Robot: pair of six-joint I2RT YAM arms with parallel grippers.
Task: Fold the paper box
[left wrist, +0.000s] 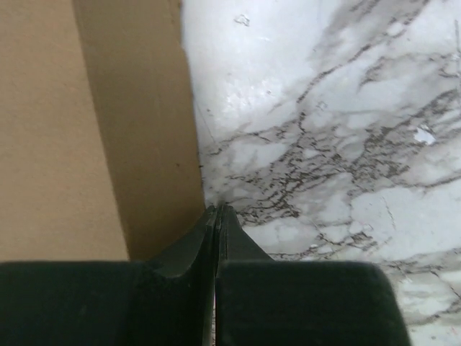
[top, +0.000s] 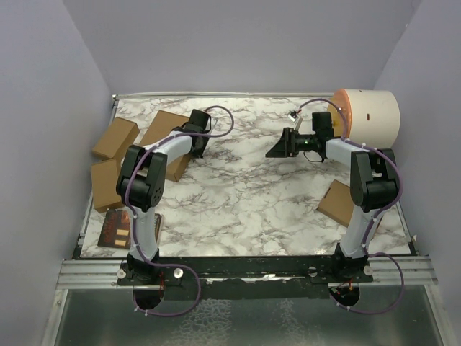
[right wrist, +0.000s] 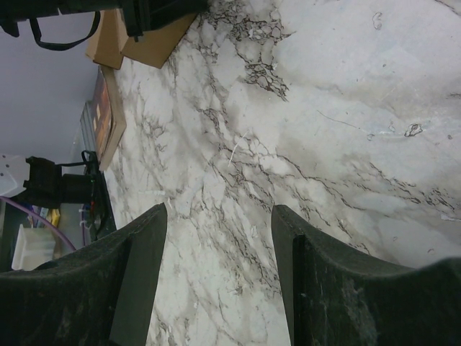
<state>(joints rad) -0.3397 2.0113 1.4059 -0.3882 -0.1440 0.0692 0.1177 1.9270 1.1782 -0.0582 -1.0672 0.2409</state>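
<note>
The paper box, plain brown cardboard and the largest piece in view, lies closed at the back left, partly under my left arm. In the left wrist view its top and side wall fill the left side. My left gripper is shut and empty, and its tips rest at the foot of that wall on the marble. My right gripper is open and empty over bare marble at the back middle, pointing left. Its jaws stand wide apart.
Two smaller brown boxes lie at the left edge and another at the right by my right arm. A cream cylinder with an orange end stands back right. A dark reddish flat item lies front left.
</note>
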